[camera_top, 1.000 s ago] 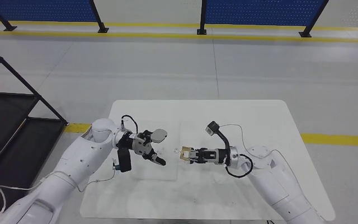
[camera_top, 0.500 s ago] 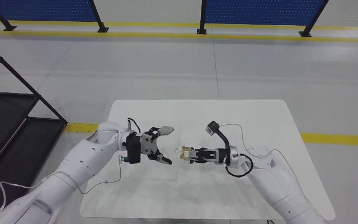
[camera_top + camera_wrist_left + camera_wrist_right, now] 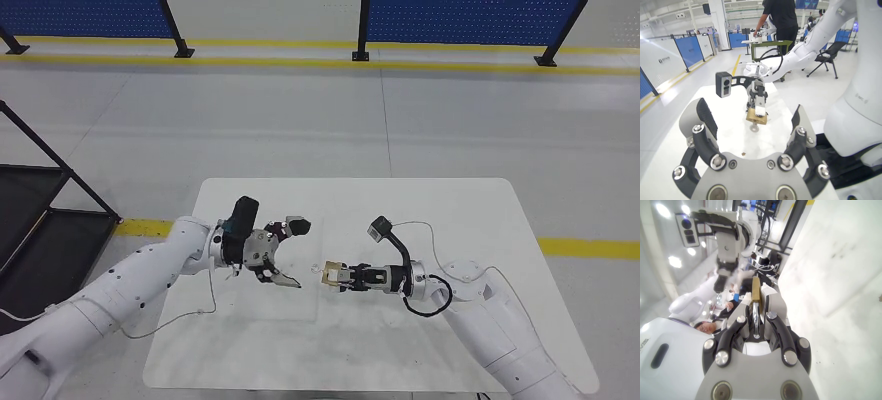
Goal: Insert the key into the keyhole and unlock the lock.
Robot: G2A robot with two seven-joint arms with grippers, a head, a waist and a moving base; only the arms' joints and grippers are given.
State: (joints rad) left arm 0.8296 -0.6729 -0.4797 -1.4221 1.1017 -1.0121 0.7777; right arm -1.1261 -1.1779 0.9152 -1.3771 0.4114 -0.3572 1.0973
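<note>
White arms (image 3: 130,295), black cables (image 3: 428,312), silver screw-studded left gripper (image 3: 750,108) with ribbed black pads (image 3: 705,115).

Lock (image 3: 751,116) partly hidden between jaws

A pale grey floor (image 3: 300,120) is seen stretching out beyond the far edge of the white table (image 3: 450,205), and it is crossed there by a yellow line (image 3: 260,62). Past that line, two blue barrier panels (image 3: 80,18) on black feet are lined up. Another yellow stripe (image 3: 590,247) is picked out off the table's right edge. Off the left edge, a black rack (image 3: 50,260) is parked on the floor. In the left wrist view, a green-framed bench (image 3: 772,44), a black folding chair (image 3: 838,46) and a white pillar (image 3: 717,24) are caught farther back, and round ceiling lights (image 3: 661,210) are shown glowing in the right wrist view.
</note>
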